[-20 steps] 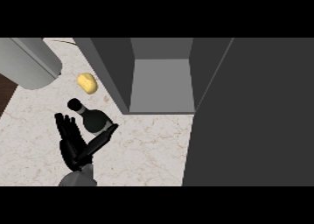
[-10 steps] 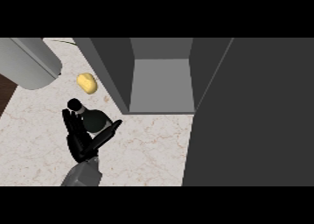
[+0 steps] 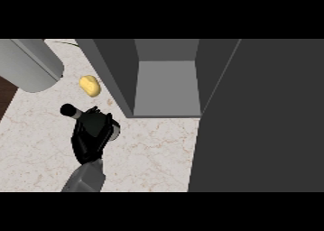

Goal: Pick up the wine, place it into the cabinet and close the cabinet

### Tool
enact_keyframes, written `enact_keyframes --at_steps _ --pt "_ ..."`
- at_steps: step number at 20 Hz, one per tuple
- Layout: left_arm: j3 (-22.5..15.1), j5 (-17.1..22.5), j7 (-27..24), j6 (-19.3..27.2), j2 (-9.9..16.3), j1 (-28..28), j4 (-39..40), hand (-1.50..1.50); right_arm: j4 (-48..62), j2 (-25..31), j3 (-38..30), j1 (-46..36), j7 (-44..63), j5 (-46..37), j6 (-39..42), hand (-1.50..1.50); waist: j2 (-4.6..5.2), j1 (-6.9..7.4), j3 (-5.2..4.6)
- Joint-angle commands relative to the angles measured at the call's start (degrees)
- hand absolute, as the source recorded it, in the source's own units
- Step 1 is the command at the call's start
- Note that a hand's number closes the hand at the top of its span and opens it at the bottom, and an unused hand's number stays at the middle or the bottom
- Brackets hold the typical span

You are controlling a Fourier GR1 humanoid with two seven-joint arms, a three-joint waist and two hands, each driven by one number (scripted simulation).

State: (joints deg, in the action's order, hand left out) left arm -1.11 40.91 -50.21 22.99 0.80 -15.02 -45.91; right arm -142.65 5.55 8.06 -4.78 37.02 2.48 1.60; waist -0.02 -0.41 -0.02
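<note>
left hand [image 3: 88, 137] | fingers curled in a grasp | forearm rising from lower edge

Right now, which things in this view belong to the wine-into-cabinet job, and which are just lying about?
Part of the job:
- wine bottle, dark, standing, tipped a little, on the counter
- left hand, fingers curled round the bottle
- cabinet, standing open, inside bare
- cabinet door, swung open at the right

Just lying about:
- yellow item beside the cabinet
- grey cylinder at upper left

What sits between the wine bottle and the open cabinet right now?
Nothing but bare counter, as the head view shows. The left hand curls round the wine bottle, just left of the cabinet; the yellow item lies off that path.
</note>
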Motion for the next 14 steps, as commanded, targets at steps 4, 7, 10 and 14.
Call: enact_keyframes --at_steps 4,7,10,14 --pt "0.21 -4.51 -4.16 -1.49 -0.37 -5.94 11.01 1.5 -6.56 -0.89 1.17 2.72 1.95 1.46 0.06 -1.5 0.11 -0.43 -0.02" --pt "-5.7 -9.85 -1.13 0.25 2.19 -4.12 8.31 1.5 -7.27 -0.42 -0.15 0.7 3.58 2.57 -0.38 -1.5 -0.08 -0.47 0.0" --pt "-11.0 -11.76 5.03 -14.68 10.9 -0.83 5.66 1.5 -4.55 -0.87 0.5 1.25 1.19 1.0 -0.14 -1.5 -0.27 -0.14 0.03" --pt "-12.57 -10.94 6.54 -30.17 19.47 3.2 0.97 1.5 -3.46 -0.22 -1.53 1.8 -0.94 2.99 1.0 -1.5 -0.23 0.51 0.08"
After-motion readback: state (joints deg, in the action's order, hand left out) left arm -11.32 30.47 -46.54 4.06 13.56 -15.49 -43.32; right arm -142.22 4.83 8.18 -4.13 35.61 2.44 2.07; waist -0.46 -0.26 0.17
